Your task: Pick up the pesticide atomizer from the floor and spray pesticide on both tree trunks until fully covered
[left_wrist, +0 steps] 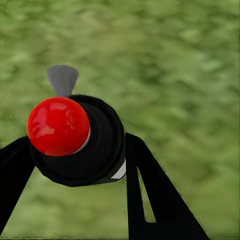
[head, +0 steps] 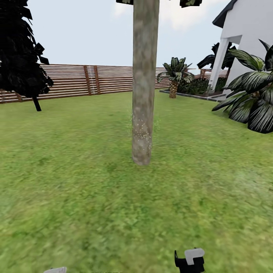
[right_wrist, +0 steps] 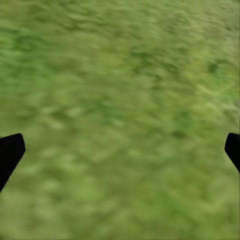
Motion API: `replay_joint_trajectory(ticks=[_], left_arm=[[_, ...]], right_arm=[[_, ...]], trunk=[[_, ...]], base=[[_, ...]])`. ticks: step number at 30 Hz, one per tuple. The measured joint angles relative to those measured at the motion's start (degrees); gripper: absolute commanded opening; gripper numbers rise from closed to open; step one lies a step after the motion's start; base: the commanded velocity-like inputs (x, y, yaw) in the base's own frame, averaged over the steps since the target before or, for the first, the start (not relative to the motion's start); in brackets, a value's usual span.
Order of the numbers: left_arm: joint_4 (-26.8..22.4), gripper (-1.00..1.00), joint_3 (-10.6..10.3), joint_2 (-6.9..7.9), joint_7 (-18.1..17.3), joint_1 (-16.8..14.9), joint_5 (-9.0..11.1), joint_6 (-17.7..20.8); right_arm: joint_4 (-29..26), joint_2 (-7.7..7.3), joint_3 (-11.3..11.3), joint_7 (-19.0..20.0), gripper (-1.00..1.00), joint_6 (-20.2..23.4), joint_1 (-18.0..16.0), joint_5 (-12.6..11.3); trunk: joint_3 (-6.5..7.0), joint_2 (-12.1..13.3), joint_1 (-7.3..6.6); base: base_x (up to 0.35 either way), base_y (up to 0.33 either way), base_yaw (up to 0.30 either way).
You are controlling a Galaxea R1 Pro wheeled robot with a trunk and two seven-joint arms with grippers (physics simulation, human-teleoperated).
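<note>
Atomizer (left_wrist: 75, 142), red-capped, sits pinched in the left claw (left_wrist: 75, 160) above the lawn (head: 76, 197); right claw (right_wrist: 120, 150) spread wide. Tree trunk (head: 144, 87) stands ahead, pale specks low down.

We see the tree trunk (head: 143, 87) mottled tan and grey, pale specks low down, on blotchy green lawn (head: 76, 182). The atomizer (left_wrist: 80, 142) is black with a glossy red cap; brown slatted fence (head: 102, 79) behind.
</note>
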Motion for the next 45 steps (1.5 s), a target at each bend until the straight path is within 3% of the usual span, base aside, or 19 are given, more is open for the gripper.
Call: replay_joint_trajectory(ticks=[45], left_arm=[[-0.09,-1.0,0.03,0.34,-0.7,-0.03,1.51,-0.12]], right_arm=[[0.0,-0.09,0.0,0.0,1.0,0.0,0.0,0.08]], trunk=[[0.0,0.0,0.0]], base=[[0.0,0.0,0.28]])
